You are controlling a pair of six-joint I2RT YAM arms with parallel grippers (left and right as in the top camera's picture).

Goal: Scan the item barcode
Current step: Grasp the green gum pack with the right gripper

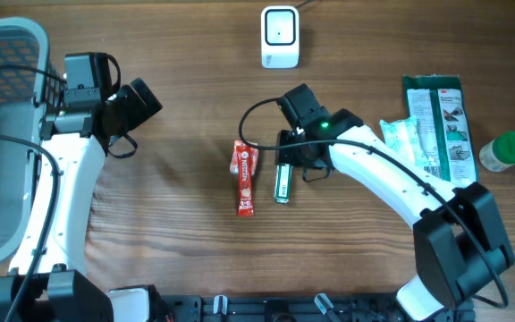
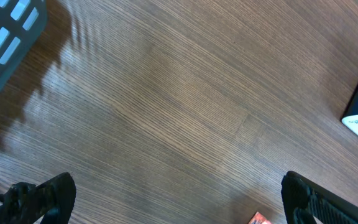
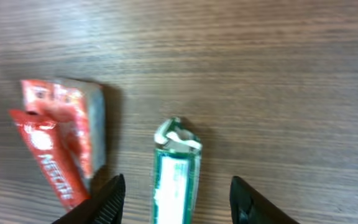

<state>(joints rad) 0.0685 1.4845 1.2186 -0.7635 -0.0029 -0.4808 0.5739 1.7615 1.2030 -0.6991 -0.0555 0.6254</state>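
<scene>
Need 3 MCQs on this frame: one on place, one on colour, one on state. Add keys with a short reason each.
1. In the overhead view, where does the green stick pack lie relative to the red Nescafe sachet?
A. to its right, apart
B. on top of it
C. under it

2. What colour is the cap of the small bottle?
A. red
B. green
C. white

3. What is the state of the right pincer?
A. shut on the red sachet
B. open, astride the stick pack
C. out of view

Key:
1 A: bare wood shows between the two.
2 B: the cap is plainly green.
3 B: a gap shows on each side of the pack.
</scene>
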